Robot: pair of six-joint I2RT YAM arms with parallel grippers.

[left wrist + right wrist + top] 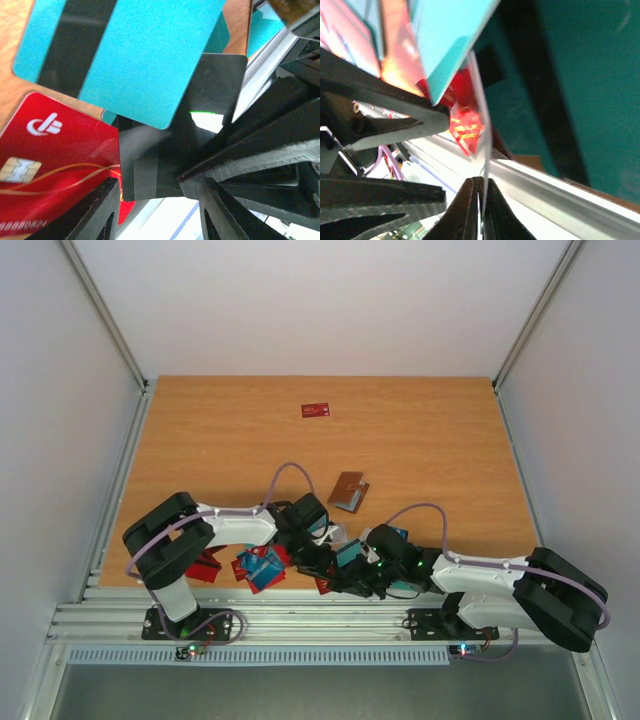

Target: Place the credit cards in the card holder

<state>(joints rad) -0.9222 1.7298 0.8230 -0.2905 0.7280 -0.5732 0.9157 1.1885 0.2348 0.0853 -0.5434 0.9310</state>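
Observation:
The brown card holder [348,491] lies on the table, beyond both grippers. One red card [315,410] lies alone far back. Several credit cards [258,566] are piled at the near edge. My right gripper [356,562] is shut on a black card [451,35], seen edge-on between its fingers [481,212]. That black card [125,50] hangs in front of my left gripper [159,200]. The left gripper [318,556] is open; the black card [165,155] and a red card [55,150] are between and beside its fingers.
A metal rail [300,618] runs along the table's near edge, right under both grippers. A dark teal card with a black stripe [580,75] fills the right of the right wrist view. The two grippers are very close to each other.

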